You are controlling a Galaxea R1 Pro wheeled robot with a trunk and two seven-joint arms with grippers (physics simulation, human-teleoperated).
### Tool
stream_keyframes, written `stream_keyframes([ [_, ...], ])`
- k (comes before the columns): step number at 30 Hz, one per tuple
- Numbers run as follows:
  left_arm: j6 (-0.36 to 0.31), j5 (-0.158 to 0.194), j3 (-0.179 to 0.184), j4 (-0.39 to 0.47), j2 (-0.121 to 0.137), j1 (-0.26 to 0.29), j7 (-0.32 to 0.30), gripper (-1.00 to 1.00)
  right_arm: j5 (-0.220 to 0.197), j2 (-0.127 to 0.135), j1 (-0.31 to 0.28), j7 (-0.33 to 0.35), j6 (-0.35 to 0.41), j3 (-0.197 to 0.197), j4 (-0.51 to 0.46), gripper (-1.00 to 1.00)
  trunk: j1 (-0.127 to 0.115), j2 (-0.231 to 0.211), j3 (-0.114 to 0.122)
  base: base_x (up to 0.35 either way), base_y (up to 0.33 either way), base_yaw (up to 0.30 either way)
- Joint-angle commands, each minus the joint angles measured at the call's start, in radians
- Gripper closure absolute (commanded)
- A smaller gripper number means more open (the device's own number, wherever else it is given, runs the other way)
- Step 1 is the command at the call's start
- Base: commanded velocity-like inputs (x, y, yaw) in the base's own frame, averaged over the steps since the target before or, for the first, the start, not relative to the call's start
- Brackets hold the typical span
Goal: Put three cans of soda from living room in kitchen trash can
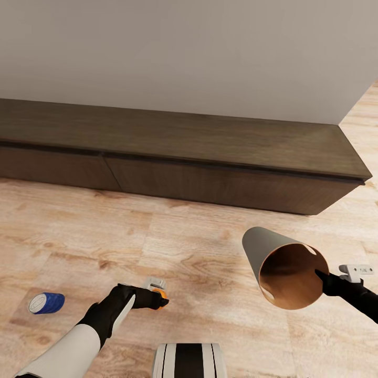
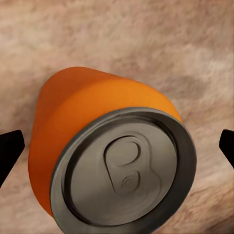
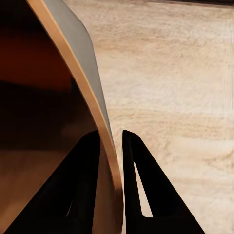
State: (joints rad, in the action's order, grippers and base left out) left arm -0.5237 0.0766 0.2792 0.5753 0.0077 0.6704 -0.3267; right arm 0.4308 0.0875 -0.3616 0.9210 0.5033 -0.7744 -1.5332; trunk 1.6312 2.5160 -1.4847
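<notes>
Left tool (image 2: 117, 146) astride orange can (image 2: 97, 126)

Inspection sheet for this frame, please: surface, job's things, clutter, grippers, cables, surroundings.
Surface: pale wood-plank floor.
Job's things: orange soda can standing on the floor between the left jaws; trash can held off the floor, tilted, mouth toward the camera, something dark red-orange seen inside.
Clutter: blue can upright on the floor, left of the left arm.
Grippers: left gripper open, jaws either side of the orange can; right gripper shut on the trash can rim.
Cables: nothing seen.
Surroundings: long low dark cabinet against a plain wall.
</notes>
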Motion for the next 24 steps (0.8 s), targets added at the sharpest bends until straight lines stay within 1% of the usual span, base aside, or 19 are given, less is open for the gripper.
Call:
stream_keyframes([
  [1,0.000,0.000,0.000,0.000,0.000,0.000,0.000,-1.00,-0.015,0.000,0.000,0.004,0.006,0.001,-0.001,1.00,0.000,0.000,0.000,0.000,0.000,0.000],
  [16,0.001,0.000,-0.001,0.000,0.000,0.000,0.000,-1.00,-0.015,-0.001,0.000,0.002,0.000,0.009,-0.001,1.00,0.000,0.000,0.000,0.000,0.000,0.000],
  [17,0.003,0.000,-0.001,0.000,0.000,0.000,0.000,1.00,-0.015,-0.001,0.000,0.002,0.000,0.009,-0.001,1.00,0.000,0.000,0.000,0.000,0.000,0.000],
  [21,0.028,-0.002,-0.001,-0.001,0.000,0.000,0.000,1.00,-0.015,-0.002,0.000,0.002,0.000,0.010,-0.001,1.00,0.000,0.000,0.000,0.000,0.000,0.000],
  [24,0.035,-0.001,0.000,-0.001,0.000,0.000,0.000,1.00,-0.015,-0.002,0.000,0.002,-0.001,0.010,0.000,1.00,0.000,0.000,0.000,0.000,0.000,0.000],
])
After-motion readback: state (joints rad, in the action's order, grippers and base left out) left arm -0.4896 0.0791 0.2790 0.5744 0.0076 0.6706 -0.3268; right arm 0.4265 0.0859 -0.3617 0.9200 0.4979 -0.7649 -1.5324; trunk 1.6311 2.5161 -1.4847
